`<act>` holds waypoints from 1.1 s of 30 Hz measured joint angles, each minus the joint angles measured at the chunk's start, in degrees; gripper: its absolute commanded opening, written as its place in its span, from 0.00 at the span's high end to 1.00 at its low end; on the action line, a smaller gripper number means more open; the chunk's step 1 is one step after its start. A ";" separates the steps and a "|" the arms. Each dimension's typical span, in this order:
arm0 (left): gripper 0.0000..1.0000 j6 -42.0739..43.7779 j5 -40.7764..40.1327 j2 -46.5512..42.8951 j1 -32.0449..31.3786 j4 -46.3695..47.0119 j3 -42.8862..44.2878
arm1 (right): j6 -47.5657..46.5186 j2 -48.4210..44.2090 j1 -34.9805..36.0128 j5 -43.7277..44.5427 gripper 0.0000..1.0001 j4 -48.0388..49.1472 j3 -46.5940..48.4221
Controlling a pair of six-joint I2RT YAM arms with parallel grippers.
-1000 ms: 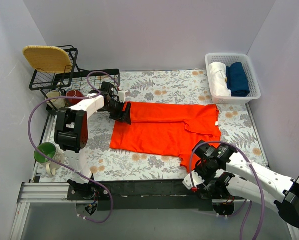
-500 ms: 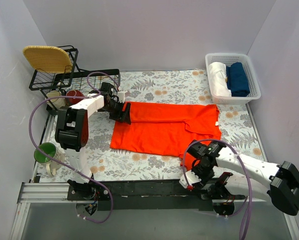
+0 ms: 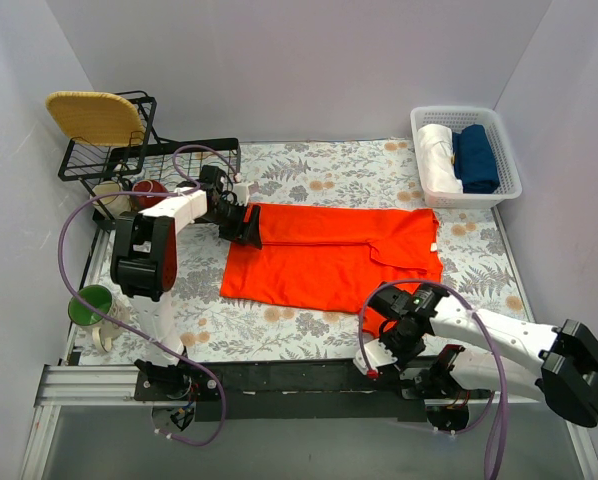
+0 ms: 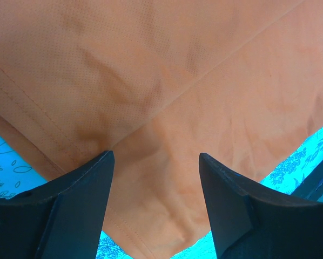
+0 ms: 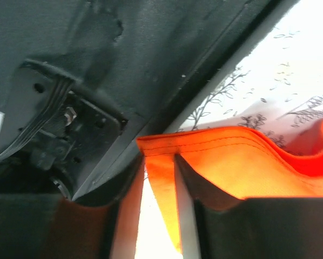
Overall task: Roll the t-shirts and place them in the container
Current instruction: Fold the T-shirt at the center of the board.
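The orange-red t-shirt (image 3: 329, 255) lies flat on the floral mat, spread across the middle. My left gripper (image 3: 241, 226) is open over the shirt's far left corner; in the left wrist view its dark fingers (image 4: 69, 205) straddle the cloth (image 4: 167, 108), which lies flat under them. My right gripper (image 3: 379, 322) is at the shirt's near right sleeve by the mat's front edge. In the right wrist view it (image 5: 160, 178) is closing on the hemmed edge of the t-shirt (image 5: 204, 156), lifted off the mat.
A white basket (image 3: 507, 190) at the back right holds a white bundle (image 3: 439, 155) and a dark blue bundle (image 3: 476, 157). A black wire rack (image 3: 129, 155) with a straw plate, mugs (image 3: 149, 190) and a green cup (image 3: 91, 304) stand at the left.
My right gripper has come down a little and is now closing on the shirt's near sleeve hem. The left gripper has stayed at the far left corner.
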 measured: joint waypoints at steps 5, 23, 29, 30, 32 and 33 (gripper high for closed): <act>0.37 0.37 0.74 0.00 0.39 -0.11 0.02 | 0.63 -5.88 0.28 0.96 0.80 2.86 -2.80; 0.37 1.97 -0.63 -2.34 1.97 -8.28 6.91 | 11.52 -13.75 0.15 3.04 0.99 2.69 3.96; 0.36 3.93 -5.97 -13.75 1.97 -14.88 2.05 | 20.63 -18.67 0.13 3.34 0.99 -0.85 11.82; 0.36 3.93 -7.39 -16.57 1.99 -15.52 -0.13 | 22.16 -19.30 0.13 3.56 0.99 -1.57 12.11; 0.38 3.96 -10.34 -21.88 2.10 -17.07 -5.05 | 24.96 -20.44 0.13 4.07 0.99 -3.08 12.11; 0.39 3.85 -11.89 -23.85 2.19 -17.90 -7.17 | 25.94 -20.79 0.13 4.37 0.99 -3.56 12.11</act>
